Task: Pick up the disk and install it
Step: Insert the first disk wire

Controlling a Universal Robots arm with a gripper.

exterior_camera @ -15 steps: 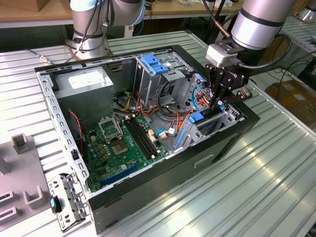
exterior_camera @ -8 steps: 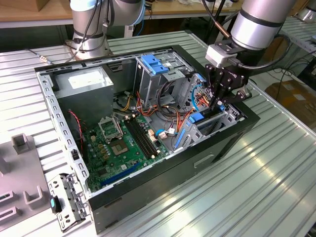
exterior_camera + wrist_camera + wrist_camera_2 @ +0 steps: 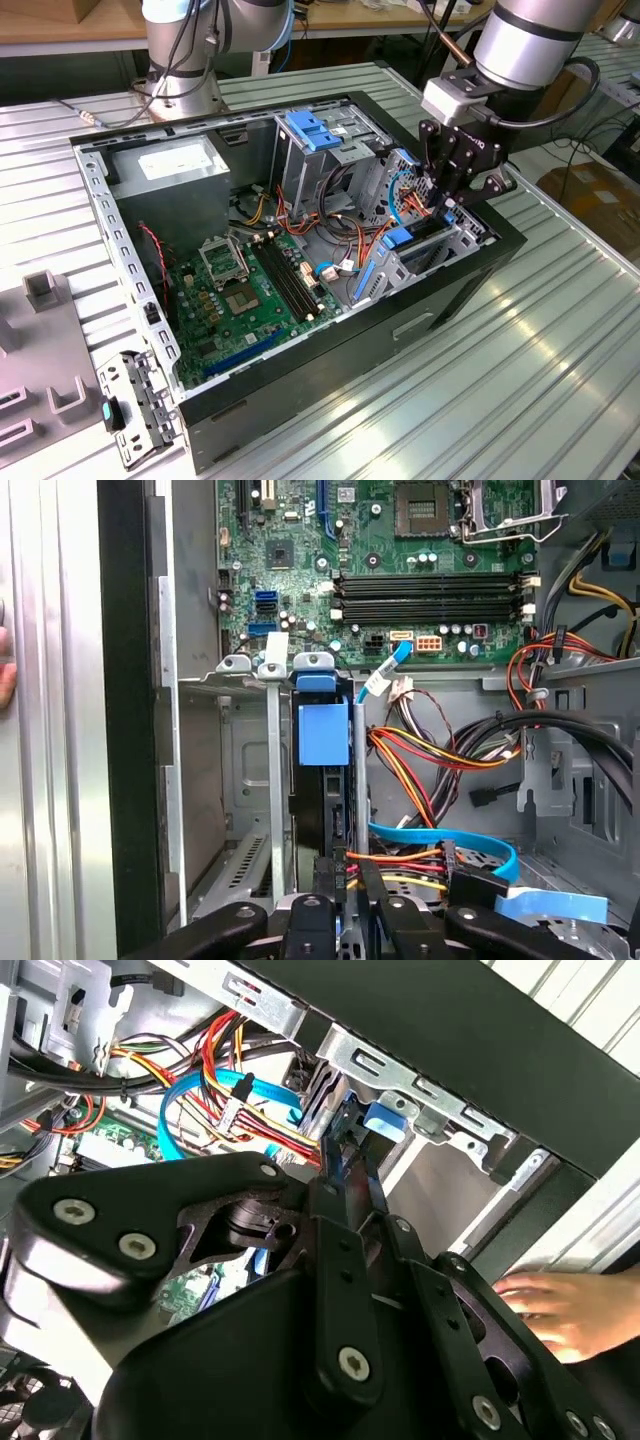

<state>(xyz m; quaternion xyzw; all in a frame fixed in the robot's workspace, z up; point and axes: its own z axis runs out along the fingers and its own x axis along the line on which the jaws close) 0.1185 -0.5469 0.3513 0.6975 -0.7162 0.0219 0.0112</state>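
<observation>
In the exterior view the arm comes in from the upper part of the picture on the exterior view's right, its silver-grey forearm sloping down to a wrist that carries a small pale block and a black linkage gripper. The gripper points downward. In both wrist views its black fingers stand close together, seemingly nearly closed, though what lies between them is hard to make out. A person's hand shows in the second wrist view, lying flat beyond the gripper's linkage, fingers extended.
</observation>
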